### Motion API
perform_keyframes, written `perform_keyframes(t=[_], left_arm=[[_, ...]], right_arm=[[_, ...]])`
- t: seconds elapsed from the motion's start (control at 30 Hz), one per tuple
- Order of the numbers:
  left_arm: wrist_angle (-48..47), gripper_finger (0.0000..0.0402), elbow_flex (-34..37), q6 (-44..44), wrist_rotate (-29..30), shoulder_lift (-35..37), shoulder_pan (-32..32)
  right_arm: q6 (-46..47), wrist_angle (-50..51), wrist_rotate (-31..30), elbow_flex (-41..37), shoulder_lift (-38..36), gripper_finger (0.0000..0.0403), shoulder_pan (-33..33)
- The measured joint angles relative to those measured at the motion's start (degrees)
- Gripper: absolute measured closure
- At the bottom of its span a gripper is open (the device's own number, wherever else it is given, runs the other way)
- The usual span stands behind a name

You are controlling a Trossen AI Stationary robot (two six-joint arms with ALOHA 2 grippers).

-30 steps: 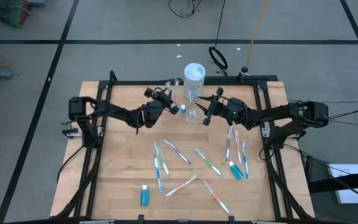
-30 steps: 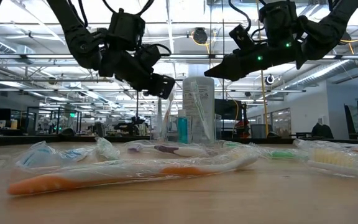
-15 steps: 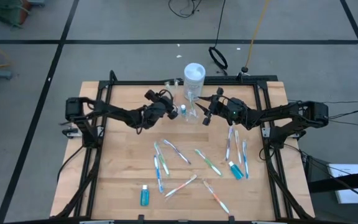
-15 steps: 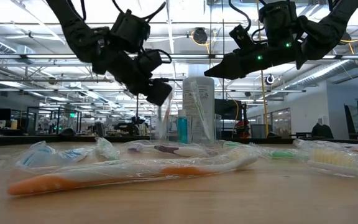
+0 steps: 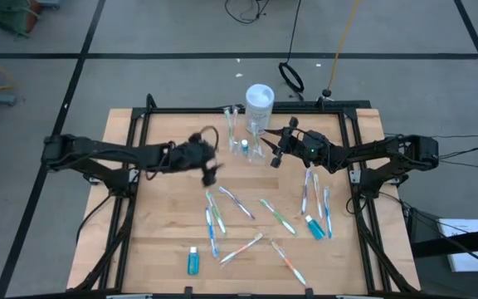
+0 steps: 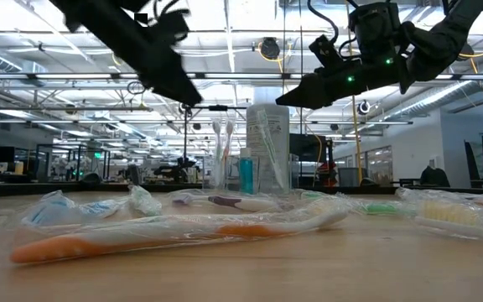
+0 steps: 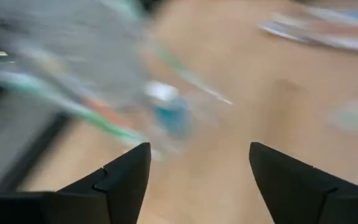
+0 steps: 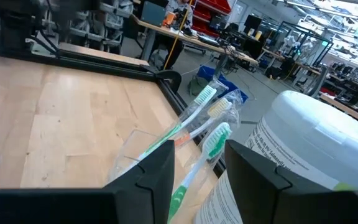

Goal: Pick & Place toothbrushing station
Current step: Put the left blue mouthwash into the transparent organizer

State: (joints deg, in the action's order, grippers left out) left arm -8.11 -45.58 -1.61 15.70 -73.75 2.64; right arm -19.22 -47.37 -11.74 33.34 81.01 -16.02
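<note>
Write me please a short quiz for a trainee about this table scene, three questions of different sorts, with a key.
1. True or false: the left gripper is shut on a toothbrush.
2. The upright toothbrushes stand in: A) the clear holder; B) the white-capped container; C) a blue bottle.
3. Fill in: the gripper nearer to the clear holder is the ____ gripper.

Key: 1 false, it is open and empty. 2 A. 3 right.
</note>
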Motion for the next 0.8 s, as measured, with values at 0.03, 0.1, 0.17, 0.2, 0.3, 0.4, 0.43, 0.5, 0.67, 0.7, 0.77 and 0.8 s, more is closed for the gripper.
perform_keyframes(t=[0.03,0.1,0.17,0.2,0.3,0.4,0.43,0.5,0.67,0.7,0.77,0.8], left_arm=[[-2.8,0.0139,0.0,-0.1,-4.0,0.8,-1.5],[-5.6,0.0153,0.0,-4.5,-11.1,1.1,-4.9],[-7.1,0.0165,0.0,-14.5,-16.0,1.0,-8.0],[-7.3,0.017,0.0,-20.6,-17.5,0.7,-9.4],[-8.1,0.0183,0.0,-37.4,-20.3,-0.3,-14.3],[-8.8,0.0193,0.0,-51.5,-21.1,-1.8,-20.3],[-9.9,0.0195,0.0,-55.8,-21.3,-2.3,-22.5],[-10.2,0.0198,0.1,-65.2,-21.3,-3.9,-26.4],[-7.9,0.0199,0.1,-84.3,-19.0,-9.1,-34.7],[-7.7,0.0199,0.0,-86.6,-18.6,-10.4,-35.9],[-8.2,0.0199,0.0,-90.7,-17.9,-12.5,-37.8],[-8.3,0.0199,0.1,-92.8,-17.7,-13.6,-38.3]], right_arm=[[0.0,0.0,0.0,0.0,0.0,0.0271,0.0],[-0.1,-0.1,0.0,0.0,0.0,0.0271,0.0],[-0.1,-0.6,0.0,0.0,0.0,0.0271,0.0],[-0.1,-1.1,0.0,0.0,0.0,0.0271,0.0],[-0.1,-2.3,0.0,0.0,0.0,0.0271,0.0],[-1.6,-3.4,0.0,0.0,0.0,0.0271,-0.1],[-2.7,-3.7,0.0,0.0,0.0,0.0271,-0.1],[-4.1,-4.8,0.0,0.0,0.0,0.0271,-0.1],[-4.5,-8.0,0.0,0.0,0.0,0.0271,-0.1],[-4.5,-8.9,0.0,0.0,0.0,0.0271,-0.1],[-4.5,-10.3,0.0,0.0,0.0,0.0271,-0.1],[-4.5,-10.7,0.0,0.0,0.0,0.0271,-0.1]])
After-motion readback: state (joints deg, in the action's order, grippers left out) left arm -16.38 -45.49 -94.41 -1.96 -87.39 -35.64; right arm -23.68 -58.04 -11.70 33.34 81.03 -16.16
